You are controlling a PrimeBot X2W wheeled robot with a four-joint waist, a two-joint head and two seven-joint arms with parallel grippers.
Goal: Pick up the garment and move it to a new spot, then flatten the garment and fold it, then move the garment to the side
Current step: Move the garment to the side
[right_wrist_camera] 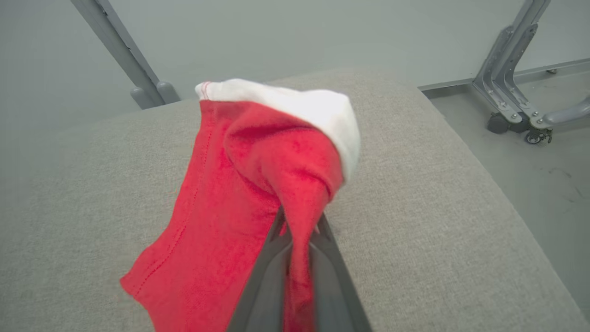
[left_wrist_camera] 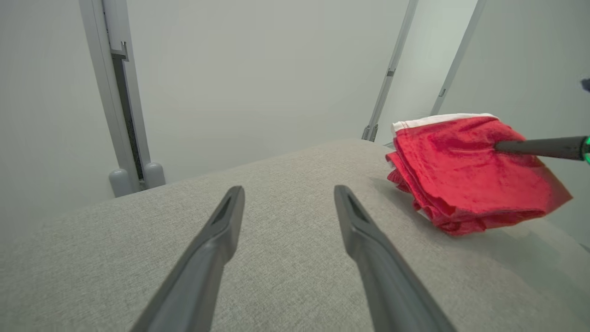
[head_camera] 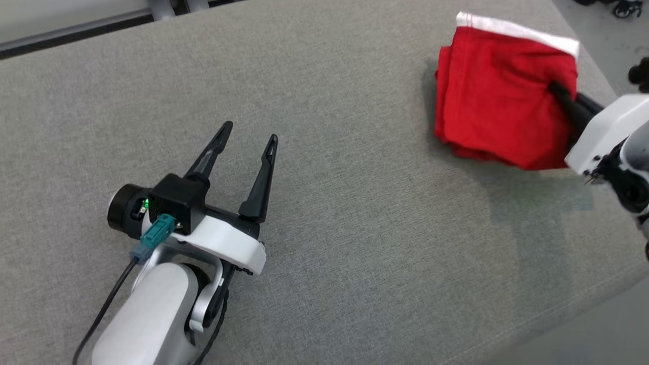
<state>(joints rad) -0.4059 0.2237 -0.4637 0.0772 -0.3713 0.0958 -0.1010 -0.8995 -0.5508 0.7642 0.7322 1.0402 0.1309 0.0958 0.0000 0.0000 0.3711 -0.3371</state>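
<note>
The garment [head_camera: 494,96] is red with a white band along one edge, folded into a thick wad at the far right of the grey table [head_camera: 329,152]. My right gripper [head_camera: 555,90] is shut on its right side and holds that side lifted, the cloth pinched between the fingers [right_wrist_camera: 272,258]. From the left wrist, the garment [left_wrist_camera: 465,170] shows with one dark finger [left_wrist_camera: 539,147] reaching into it. My left gripper [head_camera: 249,131] rests low over the table's left half, open, with bare table between its fingers [left_wrist_camera: 216,230].
The table's right edge [head_camera: 598,66] runs just beside the garment, with floor beyond it. Grey frame posts [left_wrist_camera: 124,101] stand behind the table's far edge. A wheeled metal base [right_wrist_camera: 516,106] stands on the floor past the far right corner.
</note>
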